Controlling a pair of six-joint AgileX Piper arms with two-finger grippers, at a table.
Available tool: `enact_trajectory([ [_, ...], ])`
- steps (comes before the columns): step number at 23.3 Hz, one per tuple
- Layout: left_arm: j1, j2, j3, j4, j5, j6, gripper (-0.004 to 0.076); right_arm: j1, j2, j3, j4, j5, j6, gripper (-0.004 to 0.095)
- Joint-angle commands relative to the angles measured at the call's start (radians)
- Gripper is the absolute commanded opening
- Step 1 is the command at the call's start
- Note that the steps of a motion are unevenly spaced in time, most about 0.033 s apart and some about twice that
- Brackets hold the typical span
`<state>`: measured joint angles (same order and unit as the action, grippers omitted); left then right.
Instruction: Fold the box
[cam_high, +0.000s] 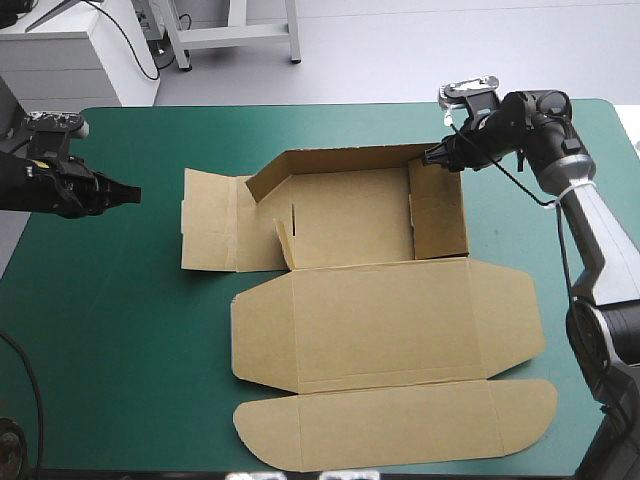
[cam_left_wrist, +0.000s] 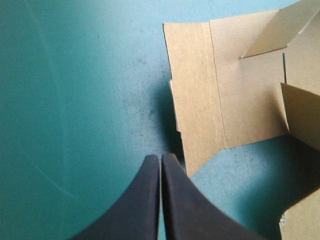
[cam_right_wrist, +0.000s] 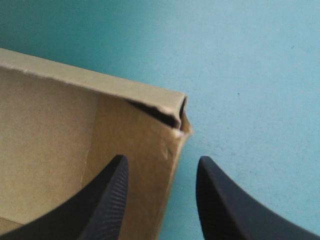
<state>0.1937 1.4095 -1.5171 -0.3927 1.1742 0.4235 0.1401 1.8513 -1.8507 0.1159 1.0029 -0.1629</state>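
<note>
The brown box (cam_high: 350, 215) lies mid-table with its back wall and right wall (cam_high: 438, 212) raised. Its left flap (cam_high: 208, 232) and the lid (cam_high: 390, 320) are flat on the cover. My right gripper (cam_high: 432, 156) is at the box's back right corner. It is open (cam_right_wrist: 162, 161), one finger inside the right wall (cam_right_wrist: 150, 145) and the other outside. My left gripper (cam_high: 128, 194) hovers left of the box, shut (cam_left_wrist: 161, 159) on nothing, its tip just short of the left flap (cam_left_wrist: 220, 95).
The lid's rounded front flap (cam_high: 400, 425) reaches close to the table's front edge. The teal-green cover (cam_high: 110, 320) stretches left of the box, with a narrower strip (cam_high: 520, 230) between the right wall and the right arm.
</note>
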Motion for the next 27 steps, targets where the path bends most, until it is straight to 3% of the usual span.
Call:
enact_trajectory([
  [1,-0.004,-0.032,-0.025,-0.035,-0.031,0.000,-0.0008,-0.001,-0.065,-0.057,-0.008,-0.003,-0.004,0.0404],
  [11,-0.004,-0.032,-0.025,-0.033,-0.031,-0.002,-0.0008,-0.003,-0.104,-0.189,-0.033,0.246,0.060,0.0404],
  [27,-0.004,-0.032,-0.025,-0.048,-0.031,-0.005,-0.0008,-0.003,0.130,-0.185,-0.017,0.246,0.100,0.0403],
])
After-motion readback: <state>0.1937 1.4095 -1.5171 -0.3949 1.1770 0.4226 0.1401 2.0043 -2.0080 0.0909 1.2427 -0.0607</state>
